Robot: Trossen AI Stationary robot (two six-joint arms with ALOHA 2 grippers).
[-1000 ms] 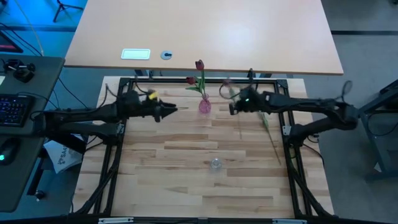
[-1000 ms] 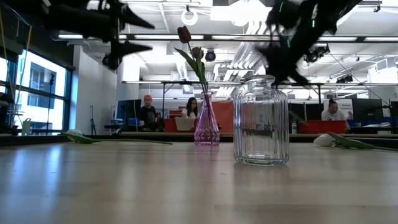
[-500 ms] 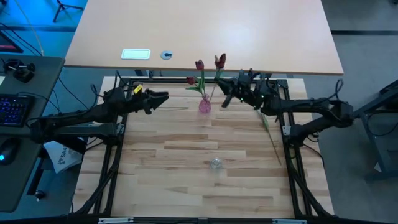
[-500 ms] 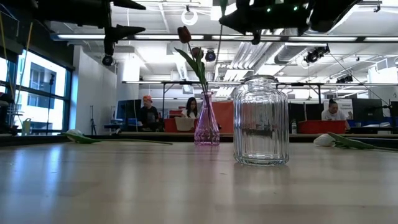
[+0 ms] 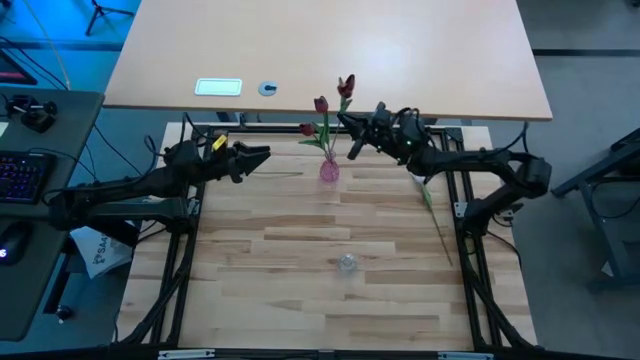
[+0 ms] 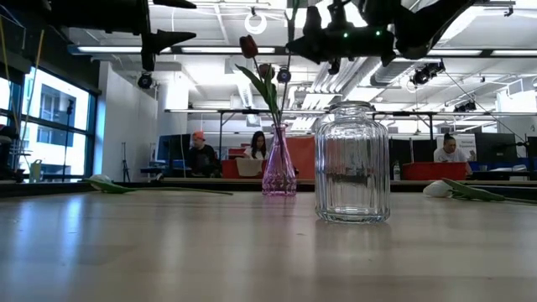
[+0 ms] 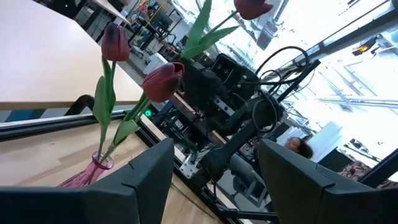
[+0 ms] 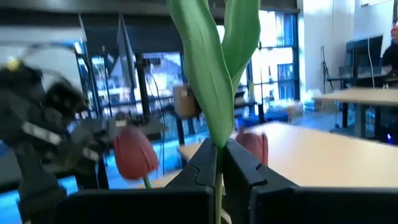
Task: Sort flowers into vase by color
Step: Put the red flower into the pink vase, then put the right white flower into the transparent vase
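A pink vase (image 5: 329, 170) near the far edge holds two dark red tulips (image 5: 320, 104), also in the left wrist view (image 7: 163, 81). My right gripper (image 5: 352, 138) hovers just right of this vase, shut on a third red tulip (image 5: 346, 87). To the vase's left, my left gripper (image 5: 262, 155) is raised and open (image 7: 214, 186), holding nothing. A clear glass jar (image 5: 346, 263) stands mid-table (image 6: 351, 164). A white tulip (image 6: 440, 189) lies on the table's right side and another flower (image 6: 105, 183) on its left. My right gripper pinches the red tulip's green stem (image 8: 217, 158) between its two fingers, just below the leaves (image 8: 211, 81). The fingers reach in about level from the table's right and lie across the stem. The tulip stands roughly upright, head up, lifted clear of the table.
The table's metal frame (image 5: 300, 128) runs along the far edge behind the vase. A long stem (image 5: 436, 222) lies along the right side. People sit at desks in the room beyond (image 6: 200, 151). Bare wood lies between the jar and the near edge.
My right gripper has carried the red tulip up and toward the table's left and far edge, up to the pink vase, and the tulip has turned from slanting to nearly upright. My left gripper has drawn back from the vase toward the far-left and stayed open.
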